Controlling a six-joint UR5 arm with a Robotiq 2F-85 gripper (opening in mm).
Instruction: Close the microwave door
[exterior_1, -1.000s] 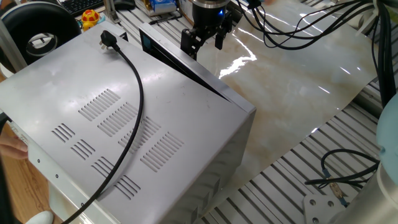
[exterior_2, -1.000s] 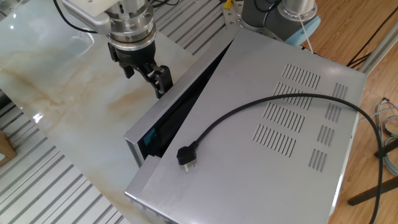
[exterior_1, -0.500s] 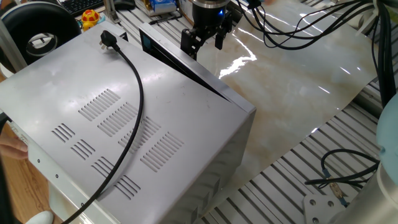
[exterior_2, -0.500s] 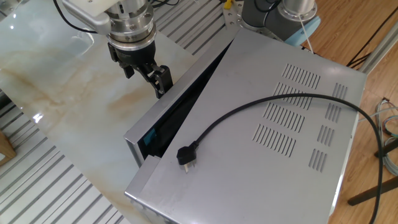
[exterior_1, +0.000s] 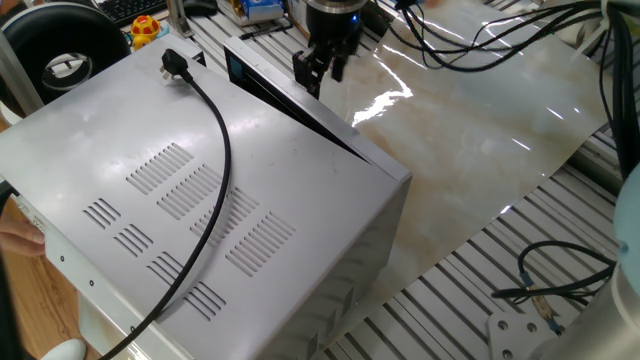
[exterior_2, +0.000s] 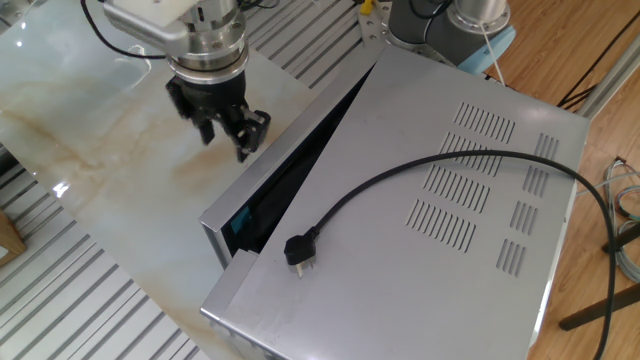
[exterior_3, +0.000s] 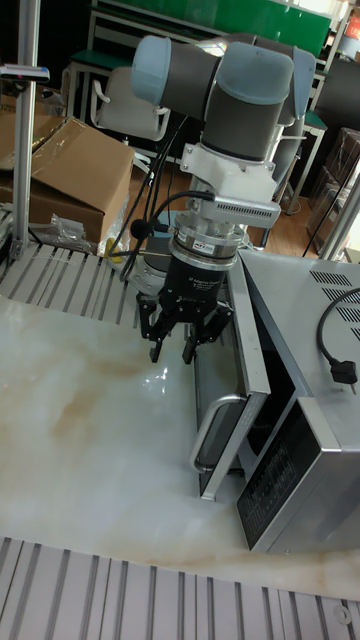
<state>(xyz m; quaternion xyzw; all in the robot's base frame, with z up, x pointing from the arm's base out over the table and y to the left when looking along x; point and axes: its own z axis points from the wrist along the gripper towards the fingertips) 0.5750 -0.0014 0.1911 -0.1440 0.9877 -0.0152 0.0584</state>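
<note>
The microwave (exterior_1: 200, 200) is a large silver-grey box with vent slots, and its black cord and plug (exterior_1: 175, 62) lie on the casing. The microwave door (exterior_1: 300, 108) stands ajar by a narrow wedge; its dark glass face shows at the free end. In the tall fixed view the door (exterior_3: 245, 330) shows its handle (exterior_3: 205, 440). My gripper (exterior_1: 320, 74) hangs open and empty just outside the door, near its middle. The other fixed view shows the gripper (exterior_2: 228, 138) a small gap away from the door's rim (exterior_2: 280, 150), above the marble tabletop. The tall fixed view has the gripper (exterior_3: 172, 350) left of the door.
The marble tabletop (exterior_1: 470, 130) stretches out in front of the door. Black cables (exterior_1: 480, 50) trail across its far side. A black round device (exterior_1: 60, 45) sits behind the microwave. A cardboard box (exterior_3: 70, 170) stands off the table.
My gripper has stayed near the door's outer face and turned a little about its axis. The door holds the same narrow angle.
</note>
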